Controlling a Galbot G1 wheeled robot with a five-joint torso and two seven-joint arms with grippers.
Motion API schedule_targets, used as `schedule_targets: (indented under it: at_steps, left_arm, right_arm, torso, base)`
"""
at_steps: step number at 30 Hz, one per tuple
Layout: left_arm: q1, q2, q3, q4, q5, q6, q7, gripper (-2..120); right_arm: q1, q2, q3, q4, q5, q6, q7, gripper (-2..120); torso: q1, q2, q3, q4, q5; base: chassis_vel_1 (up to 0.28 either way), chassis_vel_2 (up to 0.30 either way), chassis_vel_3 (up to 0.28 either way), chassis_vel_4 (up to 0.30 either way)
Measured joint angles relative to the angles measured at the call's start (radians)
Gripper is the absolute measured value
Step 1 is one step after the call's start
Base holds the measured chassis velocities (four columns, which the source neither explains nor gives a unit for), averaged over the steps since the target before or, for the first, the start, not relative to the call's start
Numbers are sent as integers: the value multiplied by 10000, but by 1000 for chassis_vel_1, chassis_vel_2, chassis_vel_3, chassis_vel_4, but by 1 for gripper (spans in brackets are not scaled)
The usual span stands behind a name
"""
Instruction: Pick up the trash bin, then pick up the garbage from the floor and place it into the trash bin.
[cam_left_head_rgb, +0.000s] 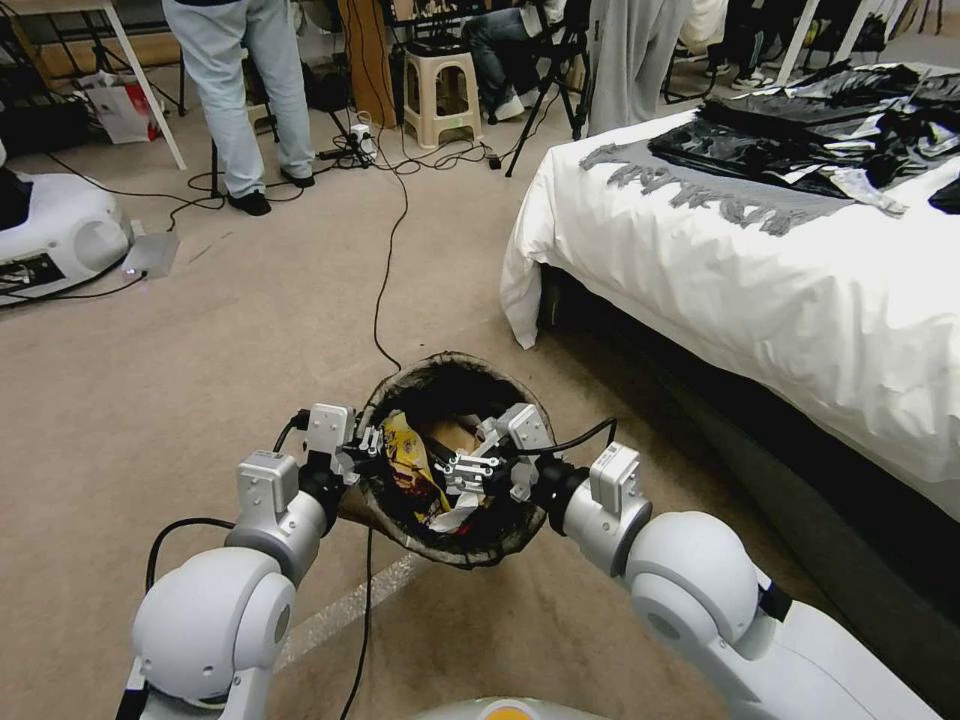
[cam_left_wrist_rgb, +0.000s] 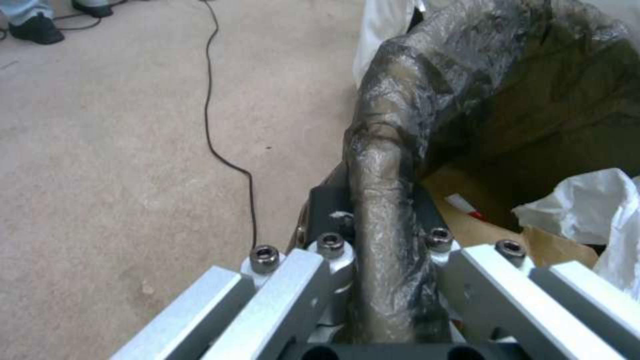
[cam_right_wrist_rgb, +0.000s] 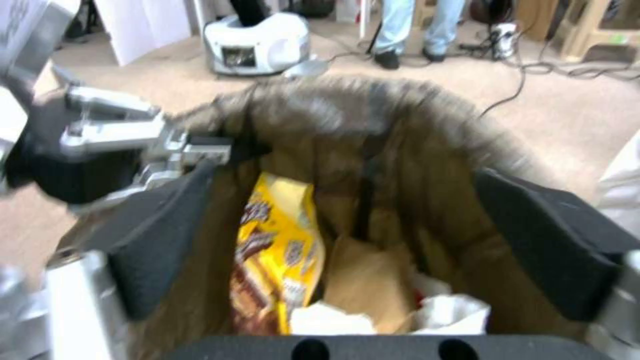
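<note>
Your left gripper (cam_left_head_rgb: 368, 443) is clamped on the bin (cam_left_head_rgb: 445, 375) rim, holding it off the carpet (cam_left_head_rgb: 200, 340) as a catch. Your right gripper (cam_left_head_rgb: 470, 470) hangs spread over its mouth, empty; the snack bag (cam_left_head_rgb: 410, 465), brown paper (cam_right_wrist_rgb: 367, 280) and tissue (cam_right_wrist_rgb: 447, 312) lie inside.

A beige carpeted floor (cam_left_head_rgb: 200, 340) was seen, crossed by a thin black cable (cam_left_head_rgb: 385, 270) (running toward the bin's far side). Beside that cable a white-sheeted bed (cam_left_head_rgb: 760, 300) was stood; on the bed, black garments (cam_left_head_rgb: 800, 130) and a grey fringed cloth (cam_left_head_rgb: 700, 190) were laid.
</note>
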Motion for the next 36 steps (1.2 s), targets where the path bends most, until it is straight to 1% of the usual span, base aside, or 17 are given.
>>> schedule_targets:
  at_steps: [5,7,8,9,12,13,15,17,19,20,22,23,26,27,30,34,36]
  left_arm:
    - [-10,-19,32,-2,2,-1,2,3]
    - [-11,-40,34,-4,5,-1,3,3]
    - [-11,-40,34,-4,5,-1,3,3]
    - [-8,-45,28,-7,5,-2,3,3]
    - [55,-71,-94,-56,-10,-5,4,3]
    - [55,-71,-94,-56,-10,-5,4,3]
    - [107,-88,-203,-98,-36,-11,3,3]
    - [116,-90,-241,-110,-57,-13,-1,3]
    - [140,-92,-296,-142,-138,-14,-27,3]
    - [140,-92,-296,-142,-138,-14,-27,3]
    - [164,-93,-338,-163,-275,-14,-84,3]
    - [164,-93,-338,-163,-275,-14,-84,3]
    - [194,-98,-427,-169,-394,-15,-172,3]
    - [194,-98,-427,-169,-394,-15,-172,3]
    - [272,-124,-612,-206,-527,-15,-368,3]
    - [361,-115,-680,-259,-560,-17,-395,3]
    - [441,-101,-728,-317,-567,-59,-396,3]
  right_arm:
    - [-231,-89,692,310,88,159,-5,100]
    - [-554,-158,1413,581,142,425,-115,100]
    - [-554,-158,1413,581,142,425,-115,100]
    - [-696,-191,1671,685,148,569,-172,100]
    - [-1292,-273,2564,1063,100,1601,24,100]
    - [-1292,-273,2564,1063,100,1601,24,100]
    - [-1643,-222,3006,1205,-14,2127,350,100]
    - [-1866,-160,3298,1257,-106,2283,429,100]
    - [-2617,151,4156,1308,-468,2655,401,100]
    - [-2617,151,4156,1308,-468,2655,401,100]
    - [-3441,683,4933,1271,-998,3025,211,100]
    - [-3441,683,4933,1271,-998,3025,211,100]
    - [-4379,1332,5578,1188,-1638,3499,21,100]
    - [-4379,1332,5578,1188,-1638,3499,21,100]
    - [-5449,2192,5950,1183,-2654,4004,-154,100]
    - [-6000,2591,5937,1161,-3129,4328,-172,100]
    - [-6469,2857,5861,981,-3683,4895,-172,100]
  torso:
    - [1,0,0,0,0]
    - [0,0,0,-1,0]
    - [0,0,0,-1,0]
    - [1,0,0,-1,1]
    - [0,0,0,-3,0]
    - [0,0,0,-3,0]
    - [0,0,0,3,1]
    - [0,0,0,0,0]
    - [0,0,0,-1,-1]
    - [0,0,0,-1,-1]
    - [1,0,0,-2,0]
    - [1,0,0,-2,0]
    - [0,0,-1,-2,-1]
    - [0,0,-1,-2,-1]
    - [1,0,-1,-1,-1]
    - [0,0,-1,-1,-2]
    - [0,0,-1,0,-1]
  base:
    - [0,0,0,0]
    - [0,0,0,0]
    - [0,0,0,0]
    - [0,0,0,0]
    - [0,0,0,0]
    - [0,0,0,0]
    - [0,0,0,0]
    - [0,0,0,0]
    - [0,0,0,0]
    - [0,0,0,0]
    - [0,0,0,0]
    - [0,0,0,0]
    - [0,0,0,0]
    - [0,0,0,0]
    - [0,0,0,0]
    - [0,0,0,0]
    - [0,0,0,0]
